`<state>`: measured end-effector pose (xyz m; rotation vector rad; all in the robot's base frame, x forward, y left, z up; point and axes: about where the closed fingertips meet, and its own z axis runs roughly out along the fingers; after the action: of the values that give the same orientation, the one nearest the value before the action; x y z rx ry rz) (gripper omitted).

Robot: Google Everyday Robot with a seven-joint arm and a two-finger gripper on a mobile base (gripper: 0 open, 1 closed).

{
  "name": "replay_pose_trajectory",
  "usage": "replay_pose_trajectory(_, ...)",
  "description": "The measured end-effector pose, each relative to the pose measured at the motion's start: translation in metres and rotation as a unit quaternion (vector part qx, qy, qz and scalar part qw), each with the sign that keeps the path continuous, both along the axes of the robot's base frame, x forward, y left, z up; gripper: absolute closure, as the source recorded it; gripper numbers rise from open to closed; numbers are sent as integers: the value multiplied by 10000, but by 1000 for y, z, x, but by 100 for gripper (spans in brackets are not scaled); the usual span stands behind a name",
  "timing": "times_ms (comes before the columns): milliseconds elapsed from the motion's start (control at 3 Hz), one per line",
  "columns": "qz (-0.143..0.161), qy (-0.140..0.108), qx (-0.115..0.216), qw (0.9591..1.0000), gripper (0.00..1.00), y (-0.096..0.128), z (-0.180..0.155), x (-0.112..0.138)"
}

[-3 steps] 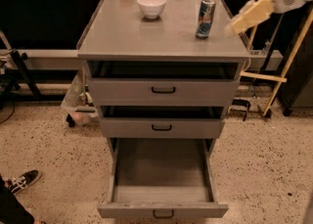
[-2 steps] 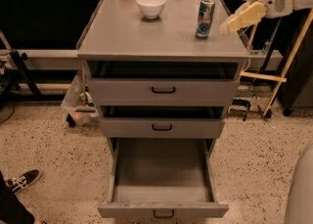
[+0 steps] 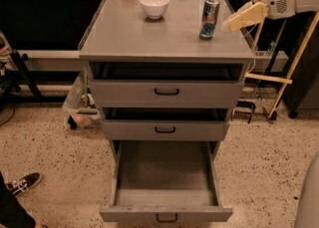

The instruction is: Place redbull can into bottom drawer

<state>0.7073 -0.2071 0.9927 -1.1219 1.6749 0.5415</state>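
While the bottom drawer (image 3: pixel 165 214) lies open at lower centre, the redbull can (image 3: pixel 210 19) stands unlifted on the table (image 3: pixel 144 40); the tool (image 3: pixel 234 20) is just beside it, grip wide open.

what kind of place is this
Probably a robotics lab or workshop: a grey metal drawer cabinet with its bottom drawer pulled open, a speckled hard floor, and a robot arm's claw hovering beside the redbull can on top.

Gripper (image 3: pixel 231 24) hovers just right of redbull can (image 3: pixel 209 19); bottom drawer (image 3: pixel 134 215) open
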Motion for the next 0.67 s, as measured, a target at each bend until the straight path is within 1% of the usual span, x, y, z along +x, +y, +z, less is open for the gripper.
replay_pose_trajectory(333, -919, 133, -35, 9957, 0, -27, -18, 19)
replay_pose_trajectory(667, -1851, -55, -168, 9826, 0, -55, -11, 40)
